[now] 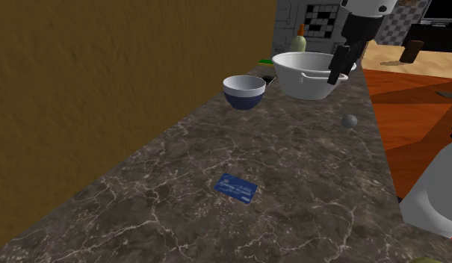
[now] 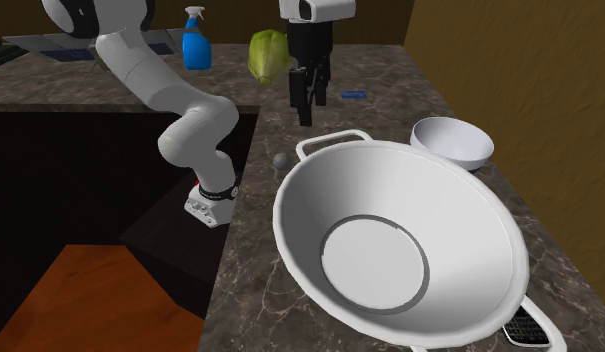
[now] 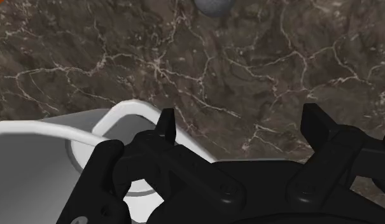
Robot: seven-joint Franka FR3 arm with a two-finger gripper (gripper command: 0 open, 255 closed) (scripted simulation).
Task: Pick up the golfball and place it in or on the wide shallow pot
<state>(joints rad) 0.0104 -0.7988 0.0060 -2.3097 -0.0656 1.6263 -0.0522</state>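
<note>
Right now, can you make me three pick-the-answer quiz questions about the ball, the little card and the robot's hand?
1. Where is the grey ball?
A. on the counter beside the white pot
B. inside the pot
C. on the floor

2. What colour is the card?
A. red
B. blue
C. yellow

3. How is the gripper?
A. open, holding nothing
B. shut on the ball
C. shut on the card

Answers:
1 A: the ball sits on the marbled counter, outside the pot.
2 B: the shoulder view shows the card is blue.
3 A: in the wrist view its fingers stand apart with nothing between them.
</note>
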